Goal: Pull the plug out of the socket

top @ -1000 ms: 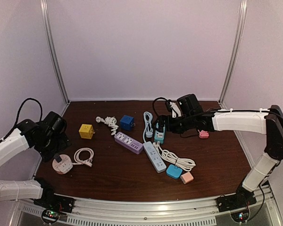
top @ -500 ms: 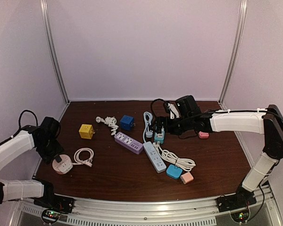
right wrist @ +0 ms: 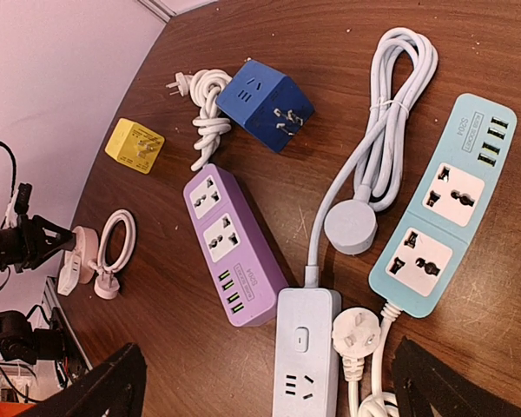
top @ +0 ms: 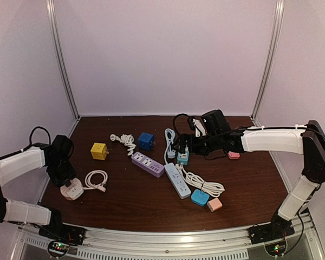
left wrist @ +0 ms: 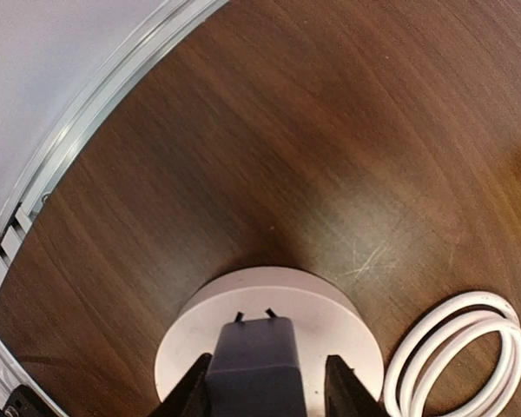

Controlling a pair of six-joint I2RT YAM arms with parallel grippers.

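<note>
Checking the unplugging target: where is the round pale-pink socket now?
The round pale-pink socket sits near-left on the brown table in the top view, under the left gripper, the coiled white cable just right of it.

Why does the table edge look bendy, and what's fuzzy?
Left wrist view: the wide lens bends the rail, and the close dark plug looks soft, with a shadow behind the round socket. Top view: lines straight, light even.

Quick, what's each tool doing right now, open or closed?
Left tool: straddling the grey plug; grip cannot be told.
Right tool: open, holding nothing.
</note>
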